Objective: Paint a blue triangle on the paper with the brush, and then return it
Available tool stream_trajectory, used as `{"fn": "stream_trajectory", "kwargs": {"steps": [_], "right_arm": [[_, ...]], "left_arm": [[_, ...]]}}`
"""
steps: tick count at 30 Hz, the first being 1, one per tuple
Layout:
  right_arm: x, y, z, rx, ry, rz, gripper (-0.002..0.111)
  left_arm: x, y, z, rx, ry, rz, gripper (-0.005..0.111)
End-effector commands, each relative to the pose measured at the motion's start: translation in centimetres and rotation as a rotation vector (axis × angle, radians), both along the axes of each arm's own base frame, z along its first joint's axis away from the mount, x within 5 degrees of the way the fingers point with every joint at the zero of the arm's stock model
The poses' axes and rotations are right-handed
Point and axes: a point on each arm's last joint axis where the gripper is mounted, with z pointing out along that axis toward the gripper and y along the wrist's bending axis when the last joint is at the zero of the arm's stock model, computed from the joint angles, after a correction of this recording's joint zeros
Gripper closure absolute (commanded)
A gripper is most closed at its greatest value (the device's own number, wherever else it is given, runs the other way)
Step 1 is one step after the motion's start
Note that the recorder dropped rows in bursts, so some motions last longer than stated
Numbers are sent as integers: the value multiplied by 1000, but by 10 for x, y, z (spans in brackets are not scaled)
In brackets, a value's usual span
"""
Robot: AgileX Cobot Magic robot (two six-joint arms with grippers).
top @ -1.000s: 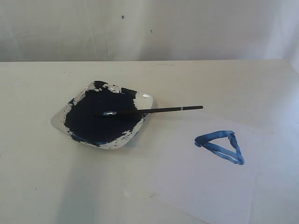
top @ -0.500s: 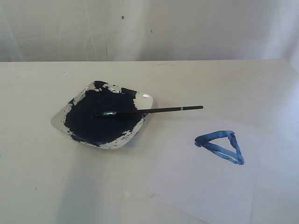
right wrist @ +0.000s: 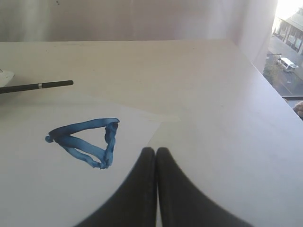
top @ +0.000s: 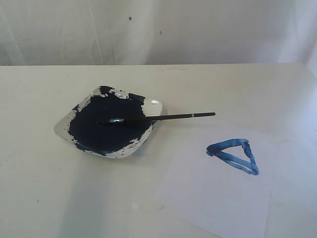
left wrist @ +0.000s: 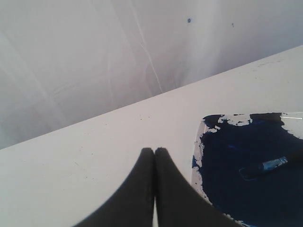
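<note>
The black-handled brush (top: pixel 158 118) lies across the rim of the white paint dish (top: pixel 156 105), its tip (left wrist: pixel 265 166) resting in the dark blue paint. A blue triangle (top: pixel 234 155) of thick strokes sits on the white paper (top: pixel 208 193) to the right of the dish. Neither arm shows in the exterior view. My left gripper (left wrist: pixel 155 150) is shut and empty above bare table beside the dish. In the right wrist view my right gripper (right wrist: pixel 155 150) is shut and empty near the paper's edge, beside the blue triangle (right wrist: pixel 87 141) and apart from the brush handle (right wrist: pixel 42 85).
The cream table (top: pixel 44 188) runs to a white wall (top: pixel 158 29) at the back. Its right edge (right wrist: pixel 265 80) shows in the right wrist view, with a window beyond it.
</note>
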Motion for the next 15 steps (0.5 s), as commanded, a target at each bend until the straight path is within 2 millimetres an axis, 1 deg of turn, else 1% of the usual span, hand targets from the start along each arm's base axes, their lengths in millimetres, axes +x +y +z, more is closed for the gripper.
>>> {"fn": "stream_trajectory", "kwargs": {"steps": [1, 3, 6, 7, 9, 10, 13, 15], "right_arm": [[0, 0, 0, -5, -12, -4, 108], [0, 0, 0, -5, -12, -4, 108], [0, 0, 0, 0, -11, -4, 108], [0, 0, 0, 0, -11, -4, 108], [0, 0, 0, 0, -11, -4, 108], [0, 0, 0, 0, -11, -4, 108], [0, 0, 0, 0, -11, -4, 108], [0, 0, 0, 0, -11, -4, 108]], "left_arm": [[-8, 1, 5, 5, -34, -4, 107], [-22, 3, 17, -4, -102, -1, 107], [-53, 9, 40, -20, -247, 18, 107], [-69, 12, 48, -27, -314, 22, 107], [-90, 15, 58, -36, -402, 31, 107], [-105, 17, 64, -42, -463, 39, 107], [-135, 19, 72, -59, -576, 34, 107], [-151, 19, 75, -157, -618, 4, 107]]}}
